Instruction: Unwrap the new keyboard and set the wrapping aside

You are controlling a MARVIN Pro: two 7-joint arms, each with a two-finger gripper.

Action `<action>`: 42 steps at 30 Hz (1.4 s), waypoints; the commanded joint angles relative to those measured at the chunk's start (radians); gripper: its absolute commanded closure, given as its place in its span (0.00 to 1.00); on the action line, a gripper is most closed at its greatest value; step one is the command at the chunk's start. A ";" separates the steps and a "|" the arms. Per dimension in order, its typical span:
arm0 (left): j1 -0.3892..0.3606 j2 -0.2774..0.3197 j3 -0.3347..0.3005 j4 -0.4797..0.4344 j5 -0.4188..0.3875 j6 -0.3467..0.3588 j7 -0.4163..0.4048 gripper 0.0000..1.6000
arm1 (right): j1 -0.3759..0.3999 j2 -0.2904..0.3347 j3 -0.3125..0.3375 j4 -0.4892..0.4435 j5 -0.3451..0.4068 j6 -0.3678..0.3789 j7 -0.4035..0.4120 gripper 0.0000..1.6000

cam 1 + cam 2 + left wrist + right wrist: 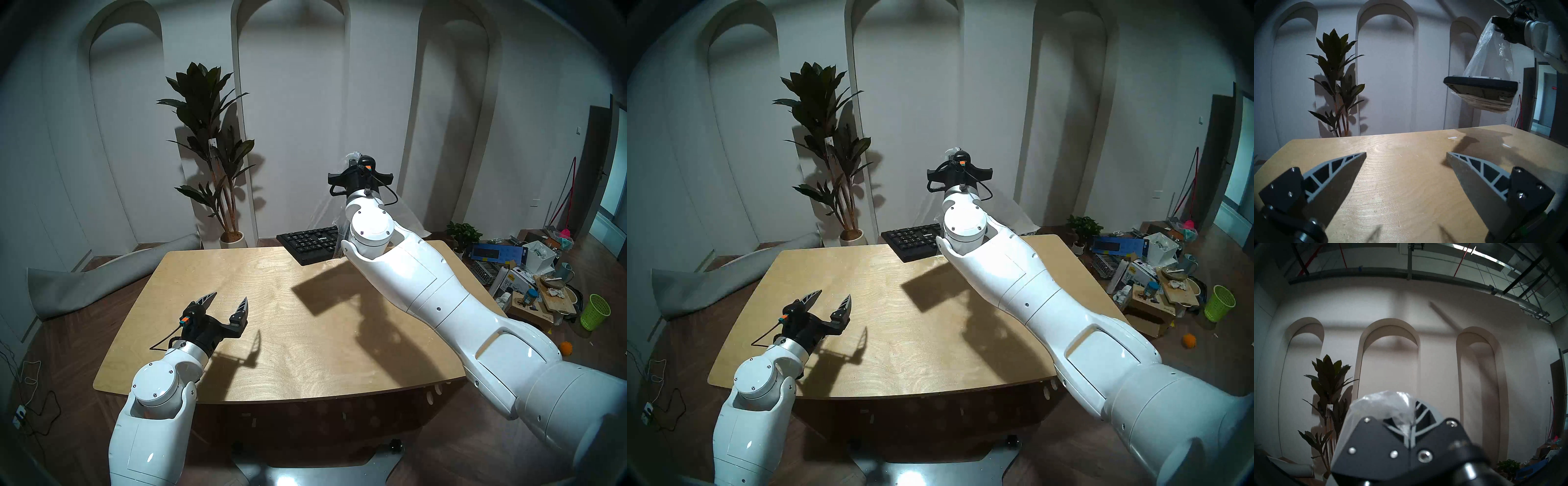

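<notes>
The black keyboard (308, 242) hangs in the air above the table's far edge, tilted. One end sticks out of the clear wrapping (1488, 50); the rest is hidden behind my right forearm in the head views. My right gripper (1412, 414) is raised high and shut on the bunched top of the wrapping (1381, 404), which drapes down to the keyboard (1481, 84). My left gripper (229, 297) hovers low over the wooden table (271, 339) near its front left. It is open and holds nothing, which the left wrist view confirms (1406, 152).
Two small white tape strips (1452, 137) lie on the table's far right. A potted plant (210, 142) stands behind the table. A rolled grey mat (101, 278) lies on the floor at left. A blue box (495, 253), a green basket (594, 311) and clutter sit at right.
</notes>
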 commanded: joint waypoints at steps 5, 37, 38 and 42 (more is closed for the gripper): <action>-0.005 -0.002 -0.027 -0.027 -0.016 -0.007 0.005 0.00 | -0.081 0.088 -0.032 -0.157 -0.026 -0.087 0.052 1.00; 0.009 -0.005 -0.039 -0.041 -0.057 0.011 0.000 0.00 | -0.310 0.215 0.055 -0.520 0.032 -0.059 -0.159 1.00; 0.009 -0.005 -0.040 -0.041 -0.058 0.011 -0.001 0.00 | -0.313 0.218 0.057 -0.528 0.037 -0.047 -0.165 1.00; 0.010 -0.002 -0.039 -0.042 -0.059 0.015 -0.003 0.00 | -0.328 0.238 0.067 -0.572 0.067 0.003 -0.181 1.00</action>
